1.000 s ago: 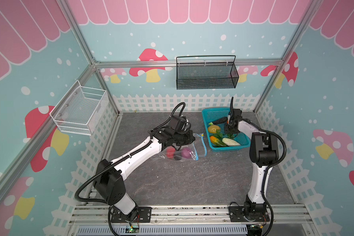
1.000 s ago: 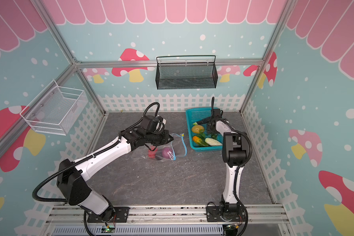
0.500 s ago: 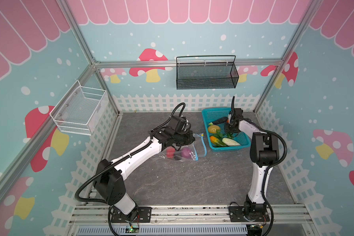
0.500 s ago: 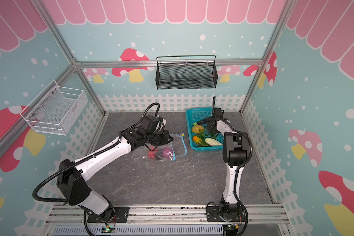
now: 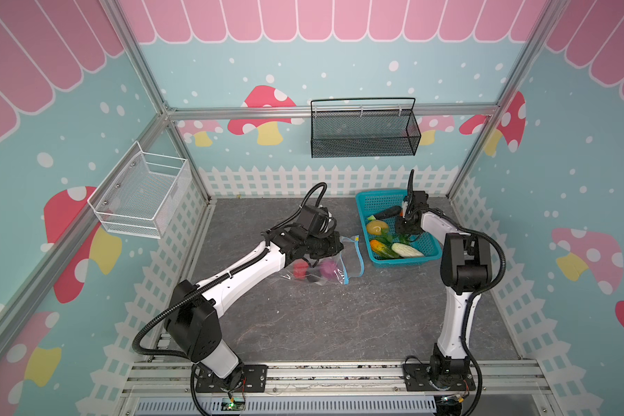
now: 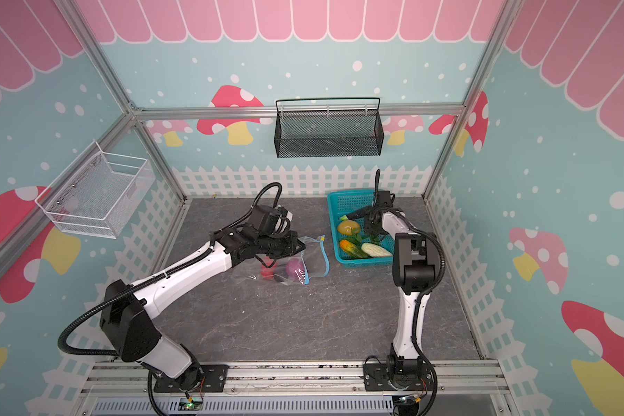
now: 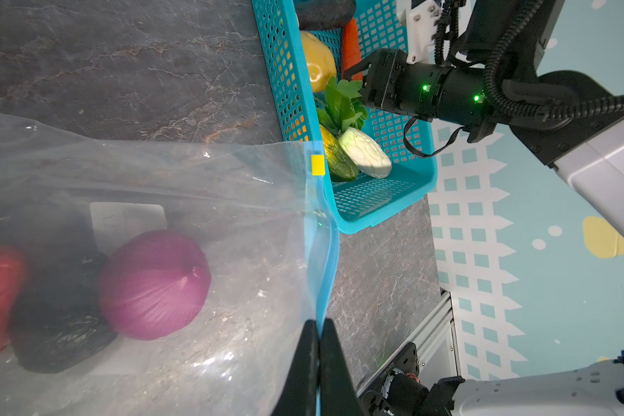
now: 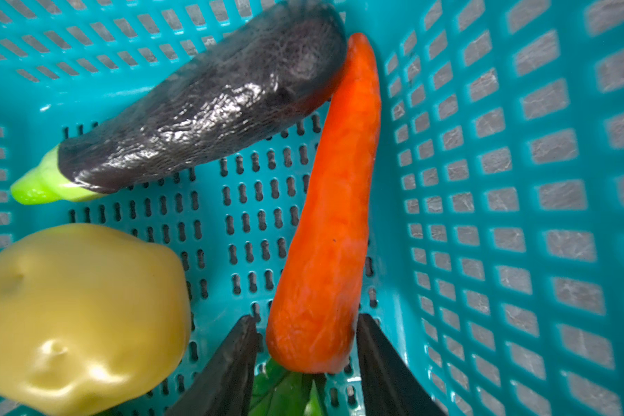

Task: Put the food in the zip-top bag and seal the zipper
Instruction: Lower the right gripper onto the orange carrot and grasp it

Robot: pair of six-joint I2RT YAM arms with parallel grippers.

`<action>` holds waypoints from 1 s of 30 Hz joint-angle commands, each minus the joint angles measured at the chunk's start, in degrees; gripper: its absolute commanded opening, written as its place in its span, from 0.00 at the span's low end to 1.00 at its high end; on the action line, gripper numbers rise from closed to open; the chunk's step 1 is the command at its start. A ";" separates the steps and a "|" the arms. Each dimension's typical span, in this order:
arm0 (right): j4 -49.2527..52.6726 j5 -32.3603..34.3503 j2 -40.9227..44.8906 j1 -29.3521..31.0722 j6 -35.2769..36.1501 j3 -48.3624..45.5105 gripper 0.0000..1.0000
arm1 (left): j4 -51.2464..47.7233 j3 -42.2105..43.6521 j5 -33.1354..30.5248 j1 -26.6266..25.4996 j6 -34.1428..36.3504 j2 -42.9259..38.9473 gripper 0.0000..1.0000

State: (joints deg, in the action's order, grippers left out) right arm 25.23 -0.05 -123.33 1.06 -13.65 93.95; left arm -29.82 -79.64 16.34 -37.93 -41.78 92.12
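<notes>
while the left gripper [image 7: 318, 324] pinches shut on the blue zipper [image 7: 326, 259] of the zip-top bag [image 7: 195, 187] beside the turquoise basket [image 7: 375, 201], the right gripper [image 8: 306, 318] stands half open astride the carrot [image 8: 335, 201] lying in that basket, unclamped, so loading looks in hand: squeeze next, then lift across.

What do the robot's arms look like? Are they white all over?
No! The left arm and right arm have smooth white tubes joined by chunky black joints. A ribbed black cable loops beside each. The left gripper and right gripper have flat, pointed black fingers. Two tiny green lights glow on the right wrist.
</notes>
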 commanded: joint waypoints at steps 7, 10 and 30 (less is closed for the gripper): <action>0.37 -1.12 -2.22 -0.36 -0.06 3.32 0.45 | 0.86 0.36 0.17 0.46 0.30 -1.24 0.00; 0.74 -1.39 -2.53 -0.37 -0.06 3.95 0.42 | 0.82 0.27 0.16 0.45 0.34 -1.24 0.00; 1.60 -1.44 -3.62 -0.88 -1.74 4.47 0.52 | 0.80 0.75 -0.08 0.44 0.33 -1.85 0.00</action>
State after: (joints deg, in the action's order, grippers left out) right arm 25.54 -1.15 -125.14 0.60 -15.11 97.06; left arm -29.69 -79.59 16.34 -37.89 -41.78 92.12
